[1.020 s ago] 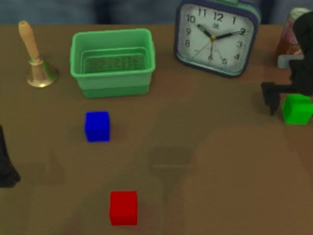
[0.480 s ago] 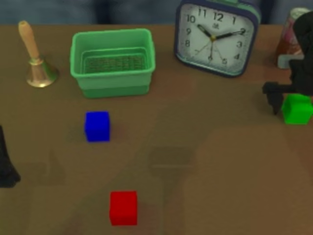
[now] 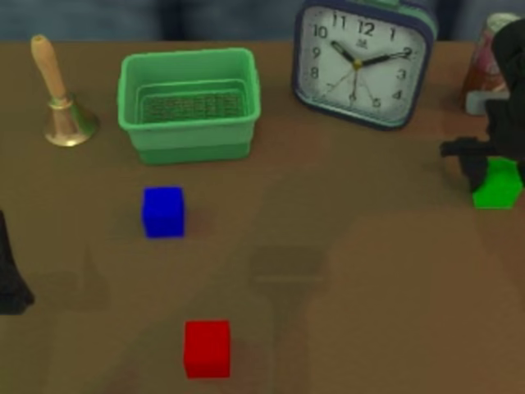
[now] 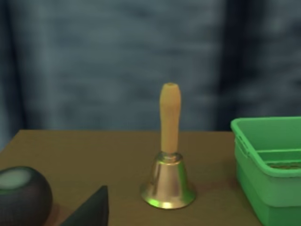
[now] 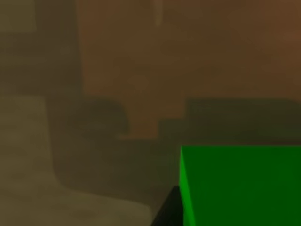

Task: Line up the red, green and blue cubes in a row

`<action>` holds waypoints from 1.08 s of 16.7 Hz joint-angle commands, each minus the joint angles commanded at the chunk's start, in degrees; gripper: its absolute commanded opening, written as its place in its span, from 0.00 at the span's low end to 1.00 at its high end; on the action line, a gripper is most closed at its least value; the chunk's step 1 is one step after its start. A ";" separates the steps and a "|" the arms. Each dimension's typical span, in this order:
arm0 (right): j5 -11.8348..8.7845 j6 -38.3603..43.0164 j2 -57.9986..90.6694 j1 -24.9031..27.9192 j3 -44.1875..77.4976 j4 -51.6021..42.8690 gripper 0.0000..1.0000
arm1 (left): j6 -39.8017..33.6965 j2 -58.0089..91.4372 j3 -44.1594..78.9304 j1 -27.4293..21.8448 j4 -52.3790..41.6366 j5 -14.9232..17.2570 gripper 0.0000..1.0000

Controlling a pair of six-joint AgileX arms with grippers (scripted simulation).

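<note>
Top view, right edge of frame: right pincer (image 3: 490, 168) sits down over the green cube (image 3: 497, 185), dark fingers overlapping the cube's upper left corner. Whether the jaws have closed on it I cannot tell; the far finger is hidden past the frame edge. Right wrist view shows the green cube (image 5: 240, 183) filling the lower right, very close to the camera, with one dark finger (image 5: 165, 211) at its side, touching or nearly so.

Blue cube (image 3: 163, 212) rests left of centre, just below the green basket (image 3: 189, 144). Red cube (image 3: 207, 348) lies near the bottom edge, slightly right of the blue. Both are well apart from the green. Left pincer (image 3: 10, 275) is parked at the left edge; fingers not readable. Bell (image 3: 59, 103) upper left, clock (image 3: 364, 61) top centre, a can (image 3: 490, 61) top right, just above the working arm.

Step in hand, as I judge it: grasping the green cube. To do it well: centre the cube between the fingers, faces square to the pads, close firmly, lift straight before travelling left so the can and clock stay undisturbed. Set down on the bench level with the other cubes.
</note>
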 joint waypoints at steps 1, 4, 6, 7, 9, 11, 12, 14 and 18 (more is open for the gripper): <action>0.00 0.00 0.00 0.00 0.00 0.00 0.00 | 0.00 0.00 0.00 0.00 0.00 0.00 1.00; 0.00 0.00 0.00 0.00 0.00 0.00 0.00 | 0.00 0.00 0.00 0.00 0.00 0.00 1.00; 0.00 0.00 0.00 0.00 0.00 0.00 0.00 | 0.00 0.00 0.00 0.00 0.00 0.00 1.00; 0.00 0.00 0.00 0.00 0.00 0.00 0.00 | 0.00 0.00 0.00 0.00 0.00 0.00 1.00; 0.09 -0.01 -1.52 0.00 0.57 -0.64 0.00 | 0.00 0.00 0.00 0.00 0.00 0.00 1.00; 0.02 0.06 -2.12 0.01 2.14 -2.83 0.00 | 0.00 0.00 0.00 0.00 0.00 0.00 1.00; -0.03 0.02 -2.66 0.10 3.27 -4.63 0.00 | 0.00 0.00 0.00 0.00 0.00 0.00 1.00; -0.04 -0.06 -3.98 0.30 5.78 -8.90 0.00 | 0.00 0.00 0.00 0.00 0.00 0.00 1.00; 0.04 -0.15 -6.03 0.52 8.94 -13.55 0.00 | 0.00 0.00 0.00 0.00 0.00 0.00 1.00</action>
